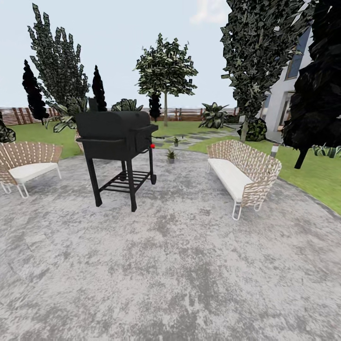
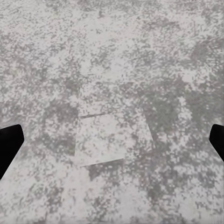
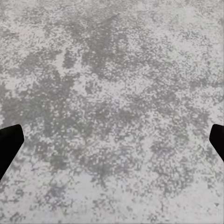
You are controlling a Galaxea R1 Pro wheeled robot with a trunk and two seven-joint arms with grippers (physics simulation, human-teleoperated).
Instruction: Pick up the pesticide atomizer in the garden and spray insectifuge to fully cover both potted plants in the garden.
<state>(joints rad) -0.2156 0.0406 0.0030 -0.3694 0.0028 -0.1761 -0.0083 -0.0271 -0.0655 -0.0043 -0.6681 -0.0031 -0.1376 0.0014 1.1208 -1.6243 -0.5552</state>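
Observation:
Far across the grey patio (image 1: 180, 265), two small potted plants stand near its far edge: one (image 1: 171, 156) on the paving, the other (image 1: 176, 141) just behind it by the stepping stones. A tiny red-topped dark item, seemingly the pesticide atomizer (image 1: 152, 146), sits at the right end of the black grill (image 1: 116, 135); it is too small to make out further. My left gripper (image 2: 112, 144) hangs open above bare paving, its dark fingertips (image 2: 7, 144) wide apart. My right gripper (image 3: 112, 144) is open over paving too, with nothing between its fingertips (image 3: 7, 144).
A wicker bench (image 1: 241, 173) stands right of the plants, another (image 1: 26, 163) at the far left. Lawn (image 1: 312, 175), trees, a brown fence (image 1: 189, 113) and a house wall (image 1: 284, 94) ring the patio. A pale square patch (image 2: 112, 140) marks the paving.

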